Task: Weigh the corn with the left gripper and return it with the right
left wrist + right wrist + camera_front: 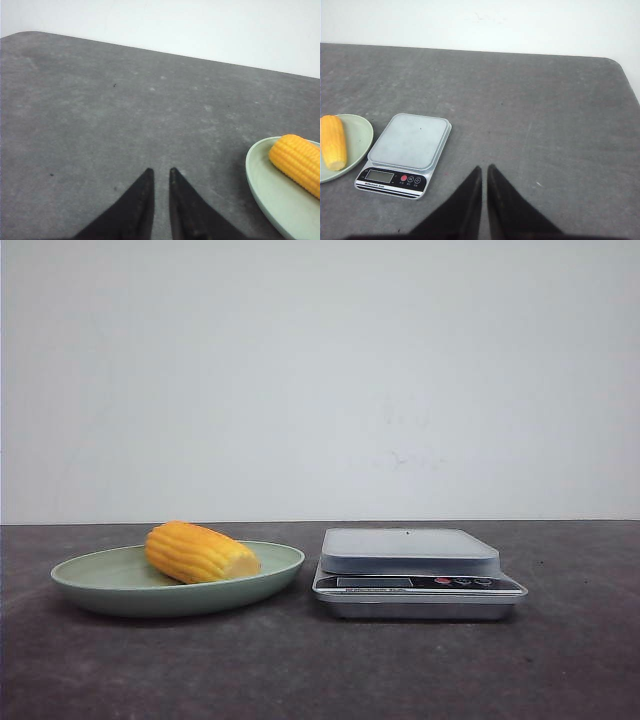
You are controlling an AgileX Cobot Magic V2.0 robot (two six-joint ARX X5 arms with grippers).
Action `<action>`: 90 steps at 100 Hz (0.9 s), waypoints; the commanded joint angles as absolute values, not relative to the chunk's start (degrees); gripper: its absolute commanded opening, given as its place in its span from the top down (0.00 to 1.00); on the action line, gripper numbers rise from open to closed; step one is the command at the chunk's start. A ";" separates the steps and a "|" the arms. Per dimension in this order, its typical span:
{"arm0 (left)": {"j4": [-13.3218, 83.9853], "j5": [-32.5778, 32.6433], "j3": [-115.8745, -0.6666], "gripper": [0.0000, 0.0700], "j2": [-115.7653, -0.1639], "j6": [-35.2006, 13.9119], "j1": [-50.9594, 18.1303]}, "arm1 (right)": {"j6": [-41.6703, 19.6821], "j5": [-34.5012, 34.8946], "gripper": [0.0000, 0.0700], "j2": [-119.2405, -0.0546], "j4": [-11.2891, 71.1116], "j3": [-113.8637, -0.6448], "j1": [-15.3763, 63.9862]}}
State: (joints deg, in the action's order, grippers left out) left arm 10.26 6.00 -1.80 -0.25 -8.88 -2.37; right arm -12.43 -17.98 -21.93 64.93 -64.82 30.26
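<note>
Nothing of the job looks done yet: the corn (199,553) lies on the green plate (276,566), just beside the bare scale (410,550). Left gripper (160,176) and right gripper (484,172) hang over the table (570,660), fingertips nearly together, holding nothing.

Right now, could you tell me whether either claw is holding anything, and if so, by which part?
Nothing is held. The left claw and right claw are both shut and empty above the table; the corn lies on the plate.
</note>
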 commanded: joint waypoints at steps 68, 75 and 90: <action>10.61 5.96 -0.82 0.97 -0.21 -8.38 -2.26 | -0.27 -3.75 0.99 -6.39 26.79 -30.11 2.63; 10.61 5.96 -0.82 0.97 -0.21 -8.38 -2.26 | 0.12 -3.88 0.99 -4.19 22.28 -23.33 2.04; 10.61 5.96 -0.82 0.97 -0.21 -8.38 -2.26 | 0.10 -3.84 0.99 -0.93 12.12 -11.70 2.02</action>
State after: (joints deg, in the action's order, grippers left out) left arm 10.26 6.00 -1.80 -0.25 -8.88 -2.37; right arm -0.40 -4.05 -1.83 16.58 -14.81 2.13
